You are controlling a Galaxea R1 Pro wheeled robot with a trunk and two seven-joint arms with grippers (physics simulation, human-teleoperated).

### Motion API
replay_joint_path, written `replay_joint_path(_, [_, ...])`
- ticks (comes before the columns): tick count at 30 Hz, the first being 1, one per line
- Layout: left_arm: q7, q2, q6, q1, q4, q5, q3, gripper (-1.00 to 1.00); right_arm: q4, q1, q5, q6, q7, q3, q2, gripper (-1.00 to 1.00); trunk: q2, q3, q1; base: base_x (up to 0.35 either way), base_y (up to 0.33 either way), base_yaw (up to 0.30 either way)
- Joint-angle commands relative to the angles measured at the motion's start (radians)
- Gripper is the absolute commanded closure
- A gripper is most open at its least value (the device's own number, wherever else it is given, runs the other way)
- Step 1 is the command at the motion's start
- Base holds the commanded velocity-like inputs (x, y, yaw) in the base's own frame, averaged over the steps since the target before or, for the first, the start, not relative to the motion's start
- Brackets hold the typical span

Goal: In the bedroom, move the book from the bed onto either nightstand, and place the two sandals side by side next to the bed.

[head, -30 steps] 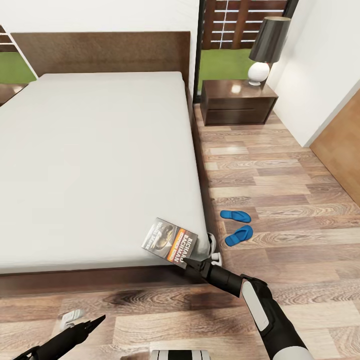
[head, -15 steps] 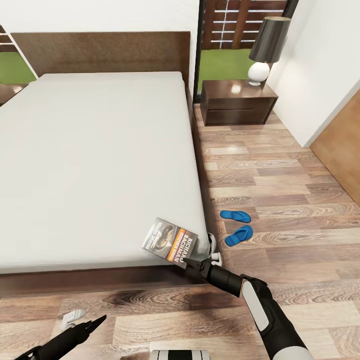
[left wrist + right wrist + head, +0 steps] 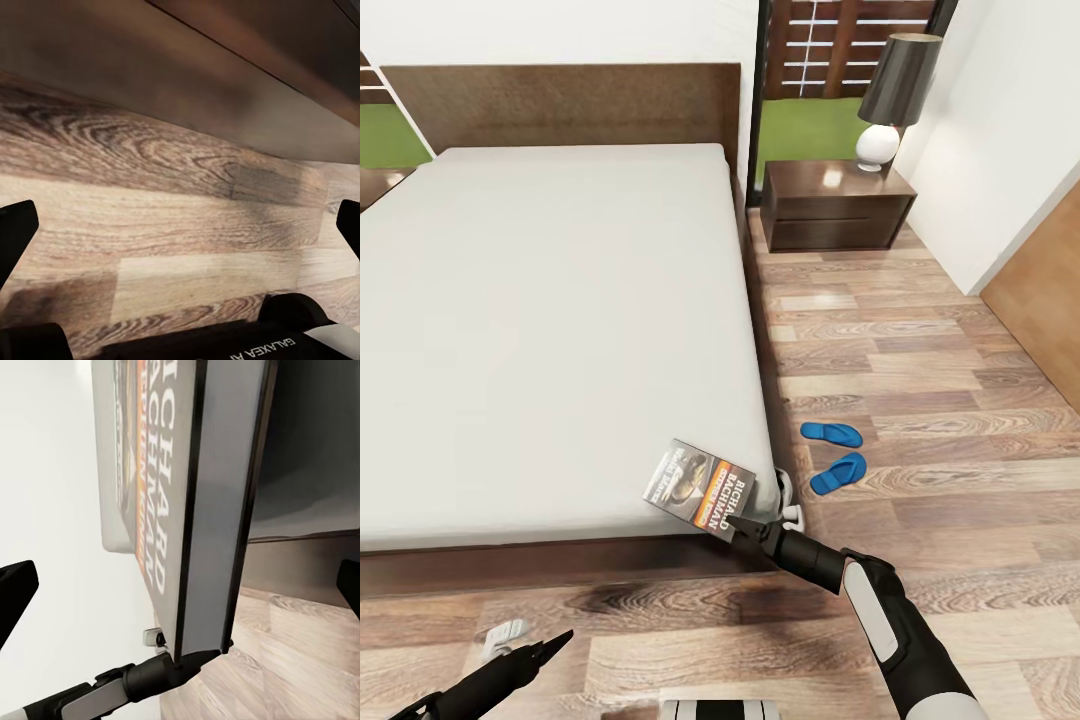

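Observation:
The book [image 3: 698,487] lies at the near right corner of the bed [image 3: 560,300], its lower corner past the mattress edge. My right gripper [image 3: 742,527] is open at that corner. In the right wrist view the book [image 3: 210,510] stands edge-on between the two spread fingers [image 3: 15,585]. The two sandals [image 3: 831,432] [image 3: 838,471] lie on the floor right of the bed, slightly apart and angled. A nightstand [image 3: 835,205] stands at the far right of the headboard. My left gripper [image 3: 552,641] hangs open low over the floor [image 3: 180,195] by the bed's foot.
A lamp [image 3: 895,95] with a dark shade occupies the nightstand's back right. A second nightstand [image 3: 375,185] peeks in at the left edge. Small white objects lie by the bed corner [image 3: 790,505] and on the floor [image 3: 505,632]. A white wall [image 3: 1000,150] bounds the right.
The book has shifted a little toward the bed's foot edge and tilted, and my right gripper has moved slightly right with it. The left arm is still.

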Motion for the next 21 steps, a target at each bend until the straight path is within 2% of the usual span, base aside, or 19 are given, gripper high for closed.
replay_joint_path(1, [-0.004,0.000,0.002,-0.001,0.000,-0.008,0.008,-1.00,0.000,0.000,-0.002,0.006,0.002,-0.003,0.001,-1.00,0.000,-0.001,0.000,0.000,0.000,0.000])
replay_joint_path(5, [-0.004,0.000,0.002,-0.001,0.000,-0.008,0.008,-1.00,0.000,0.000,-0.002,0.006,0.002,-0.003,0.001,-1.00,0.000,-0.001,0.000,0.000,0.000,0.000])
replay_joint_path(6, [-0.005,0.000,0.002,-0.001,0.000,-0.008,0.008,-1.00,0.000,0.000,-0.002,0.006,0.002,-0.003,0.001,1.00,0.000,-0.001,0.000,0.000,0.000,0.000])
replay_joint_path(21, [-0.005,0.000,0.002,-0.001,0.000,-0.008,0.008,-1.00,0.000,0.000,-0.002,0.006,0.002,-0.003,0.001,1.00,0.000,-0.001,0.000,0.000,0.000,0.000])
